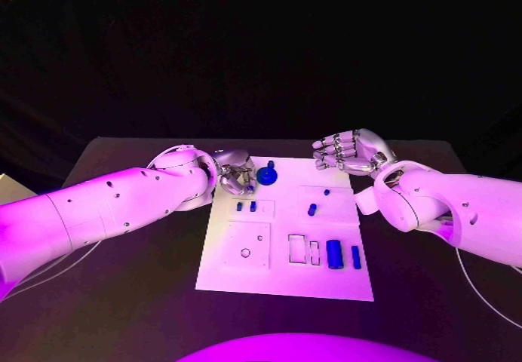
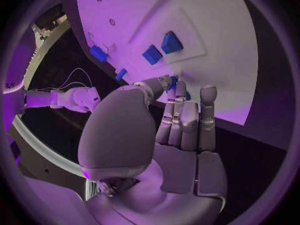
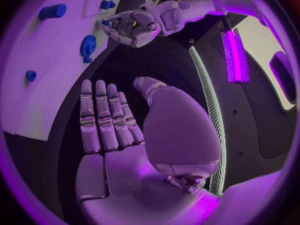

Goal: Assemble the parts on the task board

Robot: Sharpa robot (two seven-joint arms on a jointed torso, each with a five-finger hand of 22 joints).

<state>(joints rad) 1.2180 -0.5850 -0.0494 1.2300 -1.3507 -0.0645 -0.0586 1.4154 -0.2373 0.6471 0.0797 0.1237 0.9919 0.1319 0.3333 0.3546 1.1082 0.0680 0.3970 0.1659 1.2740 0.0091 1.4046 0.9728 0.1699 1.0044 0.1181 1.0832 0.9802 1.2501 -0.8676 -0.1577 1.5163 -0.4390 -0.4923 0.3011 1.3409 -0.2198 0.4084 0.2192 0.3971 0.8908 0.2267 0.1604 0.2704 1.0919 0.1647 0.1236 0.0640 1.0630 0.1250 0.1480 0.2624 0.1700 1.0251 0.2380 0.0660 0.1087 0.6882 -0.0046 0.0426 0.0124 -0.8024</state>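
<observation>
The white task board lies in the middle of the table. My left hand hovers over its far left corner and pinches a small blue part between thumb and a fingertip; its other fingers are stretched out. Right beside it stands a round blue part on the board. Two small blue pieces sit just below the hand. My right hand hangs open over the board's far right edge, holding nothing. Two blue pegs stand mid-board.
Two upright blue blocks lie near the board's right edge beside outlined slots. A square recess with a small hole is on the board's left half. Dark table surrounds the board.
</observation>
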